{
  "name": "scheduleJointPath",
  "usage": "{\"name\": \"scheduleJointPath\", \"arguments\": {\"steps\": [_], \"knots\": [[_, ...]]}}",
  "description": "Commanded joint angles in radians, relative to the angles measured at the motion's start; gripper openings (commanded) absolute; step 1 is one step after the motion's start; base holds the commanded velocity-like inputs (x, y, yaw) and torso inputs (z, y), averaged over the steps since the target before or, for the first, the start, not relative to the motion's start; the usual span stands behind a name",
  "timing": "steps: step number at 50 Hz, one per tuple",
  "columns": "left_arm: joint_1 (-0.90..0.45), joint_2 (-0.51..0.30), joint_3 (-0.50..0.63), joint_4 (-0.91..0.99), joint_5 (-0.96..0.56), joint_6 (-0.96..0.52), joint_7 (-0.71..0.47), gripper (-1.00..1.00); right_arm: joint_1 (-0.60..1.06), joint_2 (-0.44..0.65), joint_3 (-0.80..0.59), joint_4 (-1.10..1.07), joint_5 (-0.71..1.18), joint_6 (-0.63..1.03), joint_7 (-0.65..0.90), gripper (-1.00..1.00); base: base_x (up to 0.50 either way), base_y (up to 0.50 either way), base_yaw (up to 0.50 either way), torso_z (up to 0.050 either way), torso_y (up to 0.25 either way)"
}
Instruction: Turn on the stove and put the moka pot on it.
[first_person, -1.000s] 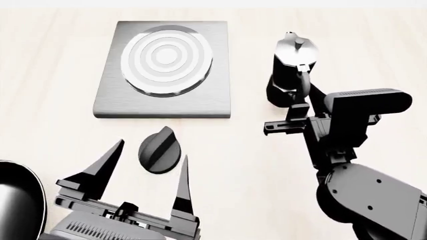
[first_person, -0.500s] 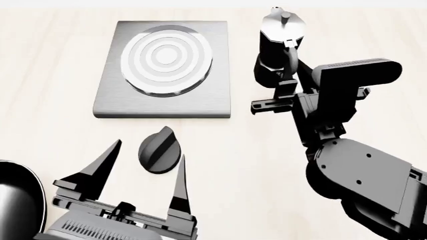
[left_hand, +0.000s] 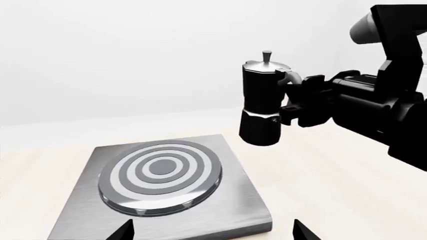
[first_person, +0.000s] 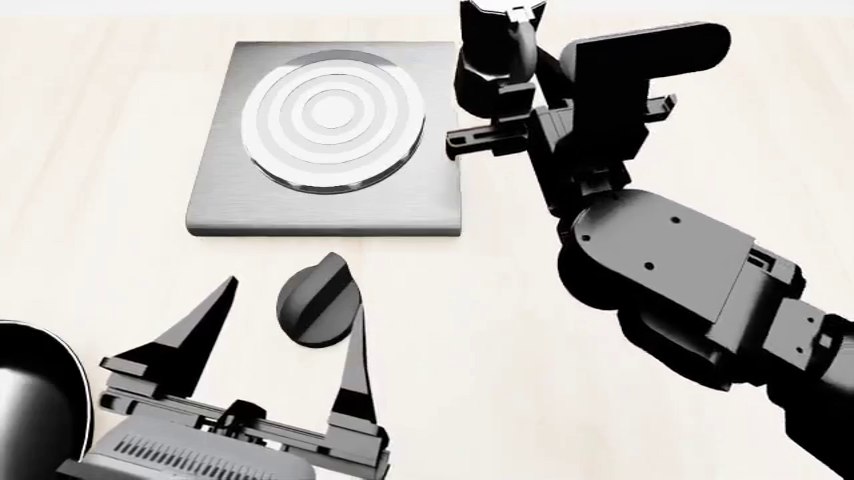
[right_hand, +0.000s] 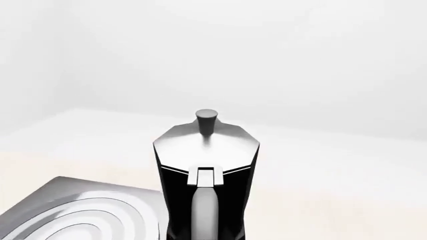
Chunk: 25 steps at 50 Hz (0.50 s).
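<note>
Nearest the robot, the left hand sat low over the surface with its fingers spread wide, the knob between the tips but untouched — likely parked there to turn it. At the near left edge, part of a black pan showed.

Just beyond the knob lay the stove, flat on the surface, burner rings bare; nothing on it. Whether it was switched on couldn't be read from the knob.

Far right of the plate, the right hand was clamped on the handle of the moka pot, gripping from the side so the body hung clear. The pot was airborne, upright, lid knob up, just off the stove's far right corner — not yet over the rings. The side grip on the handle probably kept the base free to set down flat.

Judgement: carry phase, pot needs to go left over the rings, then down. Risk: swing on a handle-only grip.
</note>
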Motion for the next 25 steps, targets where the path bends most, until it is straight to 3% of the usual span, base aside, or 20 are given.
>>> {"name": "scheduleJointPath", "arguments": {"steps": [1, 25], "knots": [[0.001, -0.009, -0.007, 0.001, -0.009, 0.009, -0.004, 1.00, 0.065, -0.110, 0.033, 0.107, -0.031, 0.001, -0.066, -1.00, 0.00, 0.00, 0.00, 0.000, 0.000], [0.012, -0.038, -0.036, 0.001, -0.040, 0.047, -0.013, 1.00, 0.110, -0.304, 0.028, 0.314, -0.045, -0.013, -0.190, -1.00, 0.00, 0.00, 0.00, 0.001, 0.001]]}}
